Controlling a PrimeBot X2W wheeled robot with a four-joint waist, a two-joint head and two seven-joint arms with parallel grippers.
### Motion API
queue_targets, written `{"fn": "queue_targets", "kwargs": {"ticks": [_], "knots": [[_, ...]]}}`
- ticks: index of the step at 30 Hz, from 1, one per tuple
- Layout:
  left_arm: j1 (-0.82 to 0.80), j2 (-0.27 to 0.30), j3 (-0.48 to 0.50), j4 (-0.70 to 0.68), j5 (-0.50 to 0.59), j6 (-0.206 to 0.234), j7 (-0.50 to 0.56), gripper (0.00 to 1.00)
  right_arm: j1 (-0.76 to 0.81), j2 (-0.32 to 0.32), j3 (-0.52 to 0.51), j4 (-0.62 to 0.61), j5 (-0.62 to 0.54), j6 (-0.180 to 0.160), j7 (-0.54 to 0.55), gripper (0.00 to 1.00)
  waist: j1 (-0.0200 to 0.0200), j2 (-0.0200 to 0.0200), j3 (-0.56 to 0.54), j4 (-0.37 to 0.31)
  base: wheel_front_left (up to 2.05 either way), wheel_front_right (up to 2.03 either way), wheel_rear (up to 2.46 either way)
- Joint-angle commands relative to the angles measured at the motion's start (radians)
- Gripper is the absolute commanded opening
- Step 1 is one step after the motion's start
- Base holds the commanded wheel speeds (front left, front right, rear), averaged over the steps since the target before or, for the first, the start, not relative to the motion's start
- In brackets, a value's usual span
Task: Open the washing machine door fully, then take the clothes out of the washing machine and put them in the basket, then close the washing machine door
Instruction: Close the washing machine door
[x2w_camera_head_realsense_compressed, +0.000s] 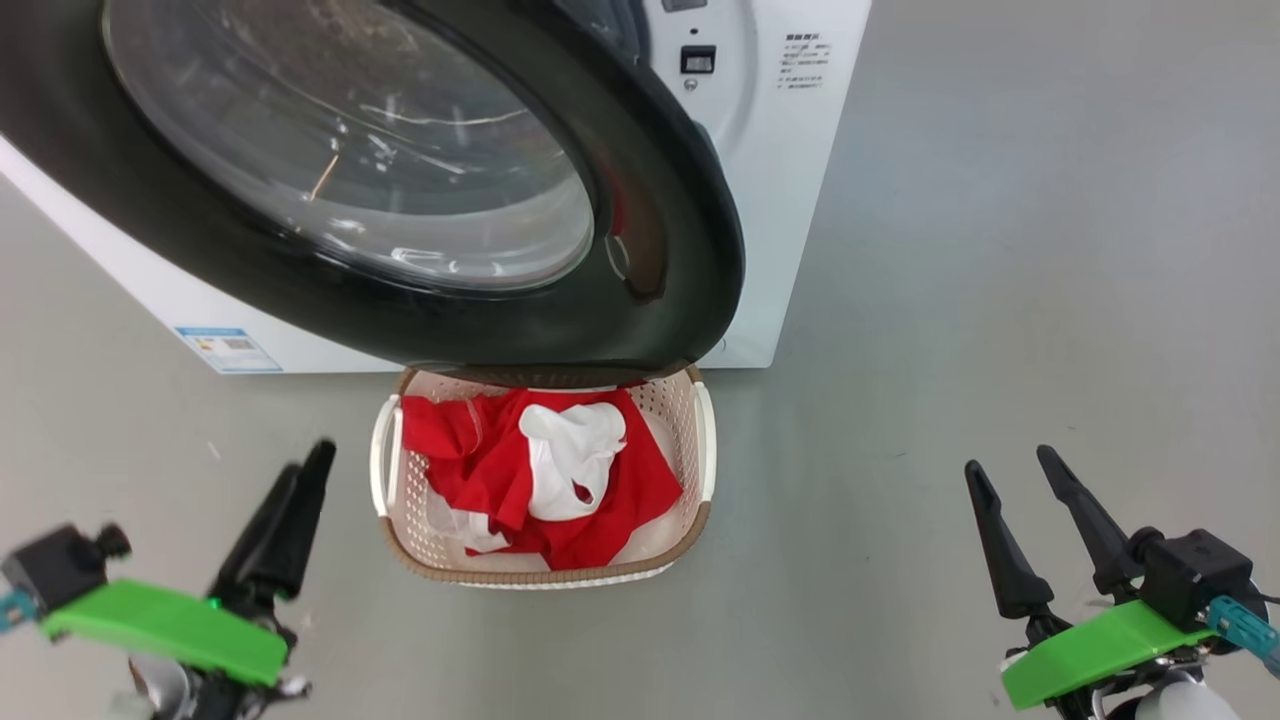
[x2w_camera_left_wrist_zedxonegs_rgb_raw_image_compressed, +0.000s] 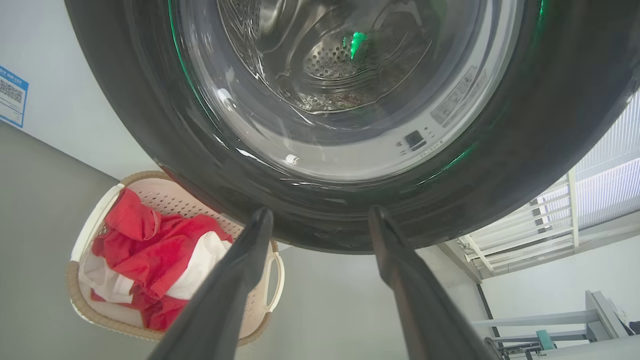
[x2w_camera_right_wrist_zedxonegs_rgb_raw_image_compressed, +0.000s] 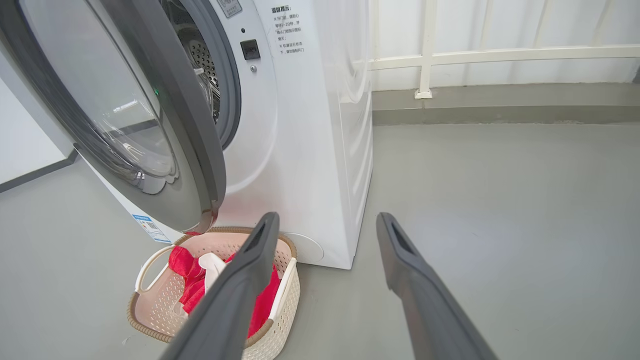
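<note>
The washing machine (x2w_camera_head_realsense_compressed: 790, 180) stands at the back, and its door (x2w_camera_head_realsense_compressed: 660, 200), black-rimmed with a bulging glass window, hangs partly open over the far end of the basket (x2w_camera_head_realsense_compressed: 545, 577). Red and white clothes (x2w_camera_head_realsense_compressed: 480, 450) lie heaped in the basket. My left gripper (x2w_camera_head_realsense_compressed: 308, 460) is open and empty, low at the basket's left. In the left wrist view the left gripper (x2w_camera_left_wrist_zedxonegs_rgb_raw_image_compressed: 320, 212) points at the door (x2w_camera_left_wrist_zedxonegs_rgb_raw_image_compressed: 550, 125), with the basket (x2w_camera_left_wrist_zedxonegs_rgb_raw_image_compressed: 80, 295) and clothes (x2w_camera_left_wrist_zedxonegs_rgb_raw_image_compressed: 150, 250) at lower left. My right gripper (x2w_camera_head_realsense_compressed: 1010, 462) is open and empty over bare floor on the right.
Grey floor surrounds the machine, with wide free room to its right. A blue label sticker (x2w_camera_head_realsense_compressed: 228, 348) sits low on the machine's front. A white railing (x2w_camera_right_wrist_zedxonegs_rgb_raw_image_compressed: 425, 55) runs along the wall behind. The steel drum (x2w_camera_right_wrist_zedxonegs_rgb_raw_image_compressed: 200, 65) shows past the door's edge.
</note>
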Motion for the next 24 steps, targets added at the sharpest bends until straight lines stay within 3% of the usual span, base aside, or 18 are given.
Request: {"fn": "queue_targets", "kwargs": {"ticks": [1,16,22,24], "knots": [[0.001,0.046,0.030,-0.008,0.010,-0.007,-0.019,1.00,0.013,-0.016,0.014,-0.022,0.004,0.006,-0.006,1.00,0.0000,-0.0001,-0.005,-0.005,0.00,0.00,0.00],[0.076,0.035,-0.008,0.118,0.142,-0.007,-0.090,1.00,0.051,-0.020,0.000,-0.019,0.005,0.006,-0.006,1.00,0.0000,-0.0001,-0.044,-0.055,0.00,0.00,0.00],[0.109,-0.024,0.110,0.140,0.267,-0.007,-0.090,1.00,0.057,-0.018,-0.006,-0.021,0.005,0.006,-0.006,1.00,0.0000,-0.0001,-0.048,-0.076,0.00,0.00,0.00],[0.137,-0.061,0.179,0.145,0.358,-0.007,-0.091,1.00,0.057,-0.017,-0.007,-0.020,0.004,0.006,-0.006,1.00,0.0000,-0.0001,-0.053,-0.089,0.00,0.00,0.00]]}}
